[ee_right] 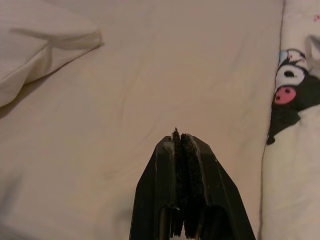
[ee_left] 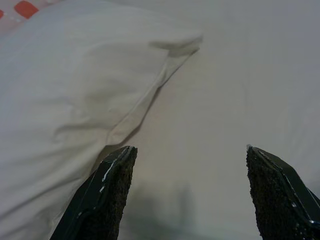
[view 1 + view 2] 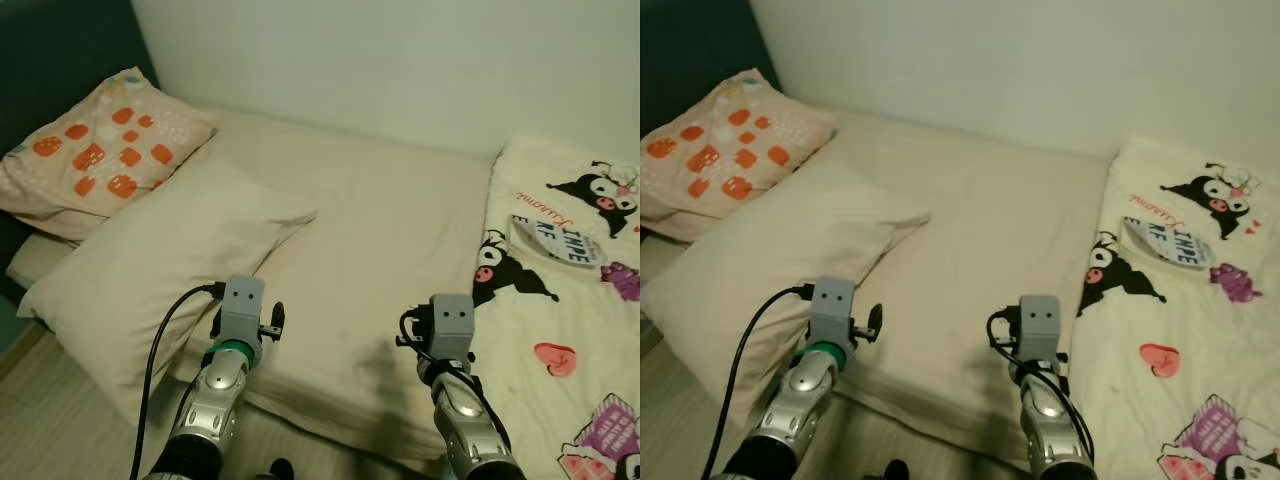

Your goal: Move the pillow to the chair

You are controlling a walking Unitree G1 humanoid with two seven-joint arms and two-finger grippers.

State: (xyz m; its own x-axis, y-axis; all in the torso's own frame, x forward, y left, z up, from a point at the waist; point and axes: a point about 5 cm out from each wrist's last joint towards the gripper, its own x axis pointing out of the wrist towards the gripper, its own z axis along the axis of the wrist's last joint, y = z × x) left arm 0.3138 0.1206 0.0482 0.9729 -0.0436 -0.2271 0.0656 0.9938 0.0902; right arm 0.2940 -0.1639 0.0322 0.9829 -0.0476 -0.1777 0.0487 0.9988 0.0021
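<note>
Bed [image 3: 380, 230]: broad flat mattress under a smooth cream sheet with faint creases, set against a plain pale wall [image 3: 400, 60].
Blanket [image 3: 560, 300]: soft cream fabric printed with black cartoon characters, pink hearts and purple patches; covers the robot's right side of the bed, its edge lying on the sheet.
Pillow [image 3: 160, 260]: large plain cream cushion, plump, with a soft folded seam and one pointed corner aimed toward the bed's middle; lies on the left part of the bed, near the front edge.
Patterned pillow [image 3: 100, 150]: peach fabric with orange blocks and white dots; propped behind the plain pillow toward the dark headboard [image 3: 50, 50], its lower edge tucked under that pillow.
Left gripper [image 2: 187, 192]: two black fingers [image 2: 107, 200] with rough granular pads, spread wide and empty; held just above the sheet beside the plain pillow's edge.
Right gripper [image 1: 181, 140]: black fingers pressed flat together, holding nothing; poised over bare sheet between pillow and blanket.
Floor [image 3: 60, 430]: pale wood-grain strip beside the bed.
</note>
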